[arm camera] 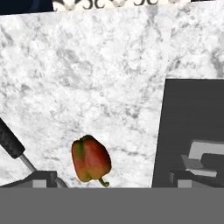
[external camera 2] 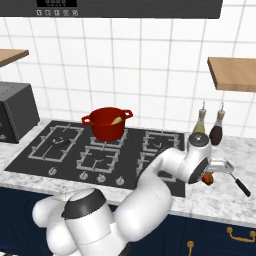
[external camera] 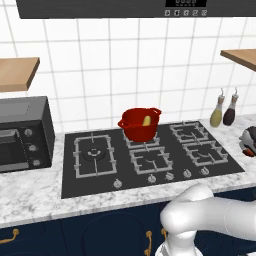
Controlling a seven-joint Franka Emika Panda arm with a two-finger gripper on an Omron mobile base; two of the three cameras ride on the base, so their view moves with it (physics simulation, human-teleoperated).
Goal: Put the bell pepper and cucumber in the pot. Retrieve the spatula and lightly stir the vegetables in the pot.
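**Pepper grab could go wrong on the marble**

The pincer [external camera 2: 214, 172] hangs over the marble tabletop [external camera 2: 220, 200] to the right of the hob [external camera 2: 60, 155], released, its jaws spread wide and holding nothing. Just below it in the hand view lies the bell pepper [arm camera: 90, 159], red with a green flush, on its side on the stone beside the hob's edge. The red pot [external camera: 140, 123] stands on a rear middle burner, well apart from the pepper, with a pale yellowish-green piece [external camera: 147, 120] already inside it, probably the cucumber.

The pepper is rounded and glossy, so jaws closing off-centre could squeeze it out sideways and send it rolling along the tabletop. A dark-handled utensil [external camera 2: 239, 183] lies just beside the pepper; from the right base view it looks like the spatula, though its head is partly hidden by the wrist. A descent that drifts that way could knock it or pinch it together with the pepper. Two spouted bottles [external camera 2: 208, 127] stand behind, against the tiled wall; a wide swing toward the pot could clip them.
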